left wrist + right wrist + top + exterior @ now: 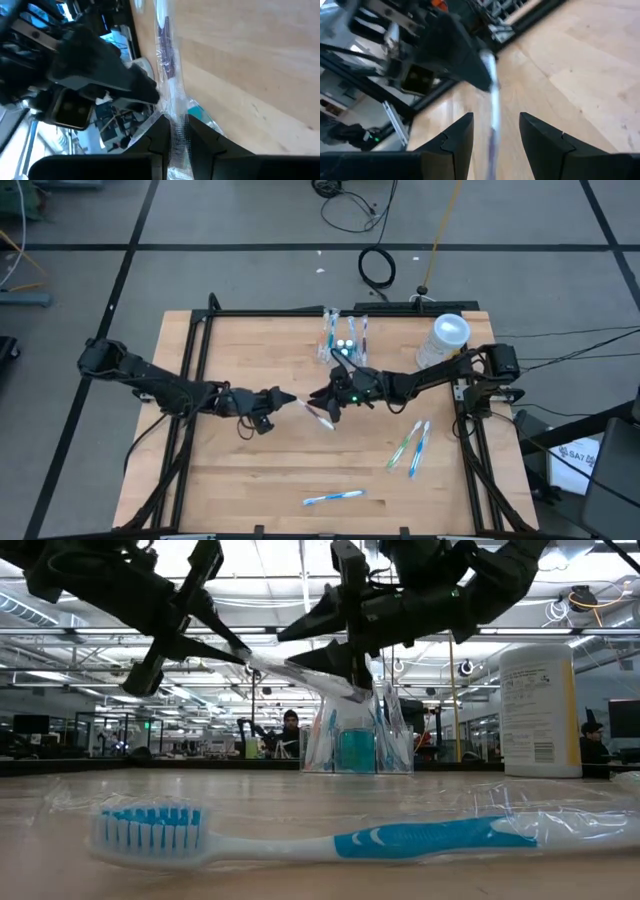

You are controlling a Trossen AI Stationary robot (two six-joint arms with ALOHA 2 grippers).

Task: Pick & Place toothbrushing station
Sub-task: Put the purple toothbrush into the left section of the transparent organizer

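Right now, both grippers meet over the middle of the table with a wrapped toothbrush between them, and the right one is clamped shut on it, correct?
Not quite. The right gripper is open, its fingers either side of the toothbrush, as the right wrist view shows. The left gripper is shut on it. Both do meet over the middle of the table.

From my console: a whitish cylinder [444, 340] with a round white top stands at the wooden table's [240, 480] far right. Wrapped toothbrushes lie scattered, a green and a blue one right, one [333, 497] nearest the front edge. Two people [290, 730], I think, sit in the room behind.
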